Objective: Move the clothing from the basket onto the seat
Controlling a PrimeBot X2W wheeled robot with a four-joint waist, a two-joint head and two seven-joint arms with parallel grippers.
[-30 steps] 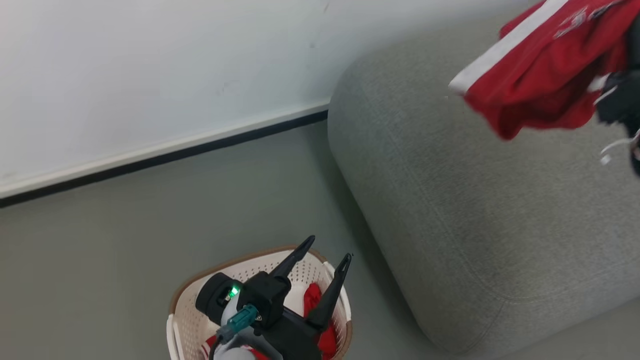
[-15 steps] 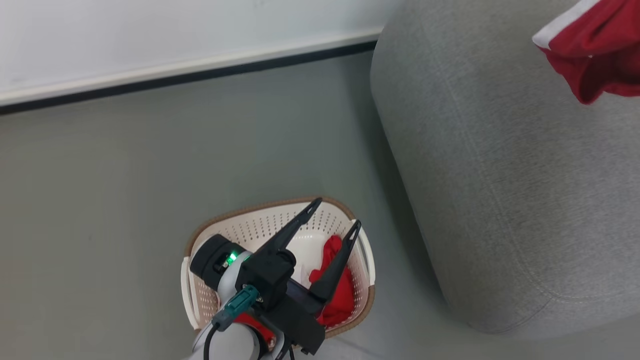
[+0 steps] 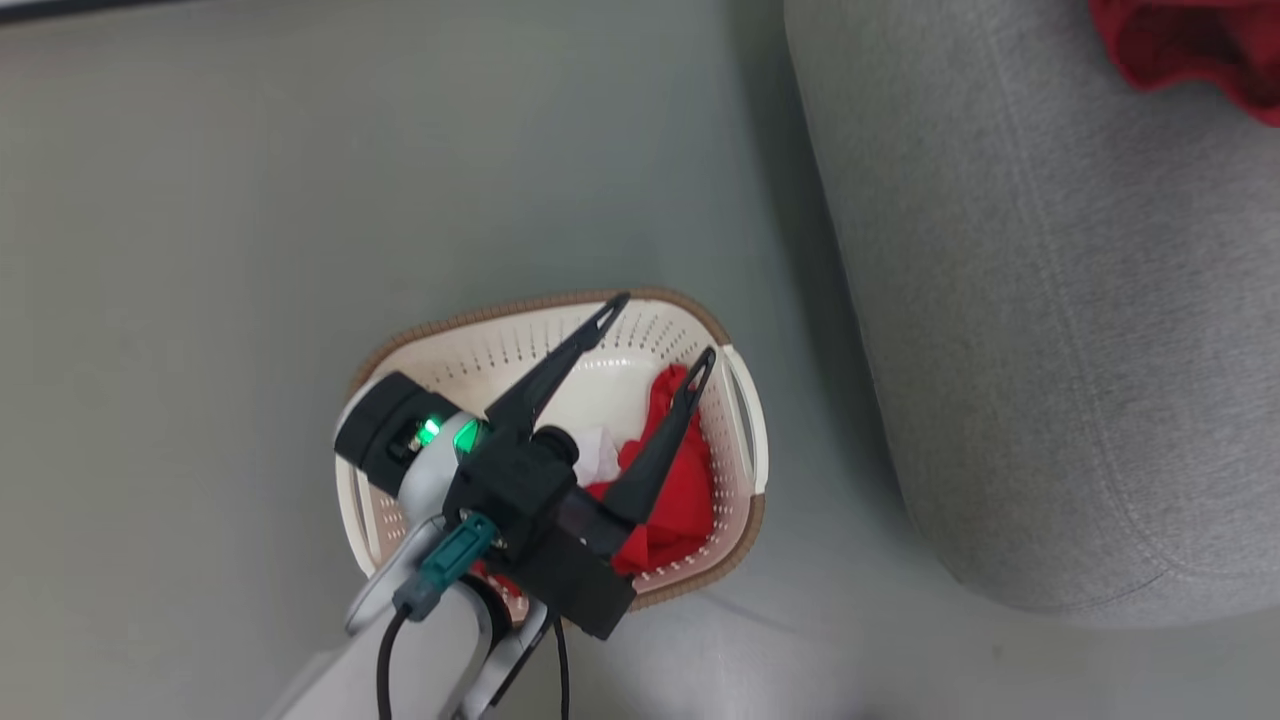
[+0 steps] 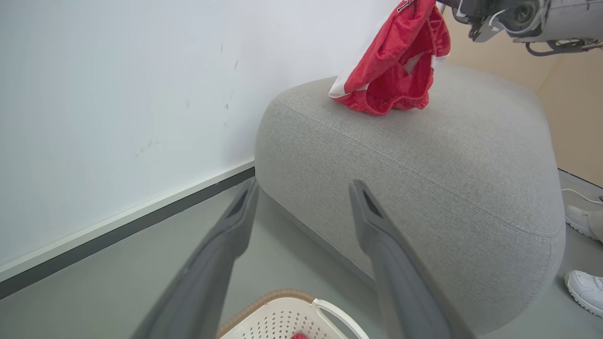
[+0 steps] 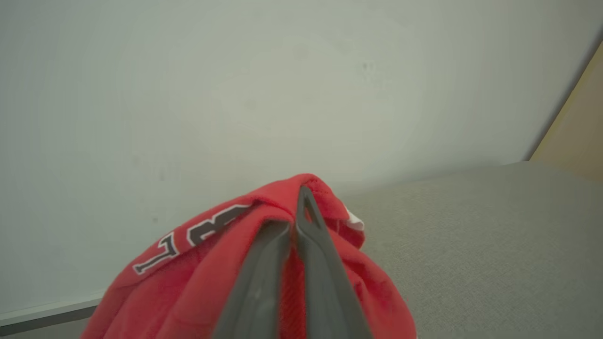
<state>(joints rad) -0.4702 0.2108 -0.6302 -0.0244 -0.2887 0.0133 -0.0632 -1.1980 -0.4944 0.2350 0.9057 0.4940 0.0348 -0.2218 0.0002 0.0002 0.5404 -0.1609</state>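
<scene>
While your left claw (image 3: 664, 325) hangs over the basket (image 3: 520, 312) with its two dark fingers spread wide and nothing between them, your right claw (image 5: 291, 212) has its fingers pressed together, pinching a fold of a red garment (image 5: 188, 282).

In the head view, the cream-white basket with its brown rim stands on the grey floor (image 3: 200, 250) at about 6 o'clock from the middle of the picture. The grey seat (image 3: 1050, 300) lies at 3 o'clock from the basket, near it but apart. Inside the basket, a second red garment (image 3: 685, 490) is bunched against the wall on the 4 o'clock side, with a scrap of white fabric (image 3: 598, 455) at its 9 o'clock. One fingertip of your left claw is above that red cloth and the other is above the basket's far rim.

In the left wrist view, the pinched garment hangs at 1 o'clock, over the far part of the seat's top, with a white stripe (image 4: 344, 82) on its 9 o'clock edge. Its gathered lower hem reaches the seat's surface, but you cannot tell whether it touches. A pale wall (image 4: 118, 94) stands at 10 o'clock, and two white shoes (image 4: 584, 288) are on the floor at 4 o'clock, beside the seat.

In the right wrist view, outlined lettering (image 5: 202, 233) shows on the garment at 8 o'clock from the fingertips.
</scene>
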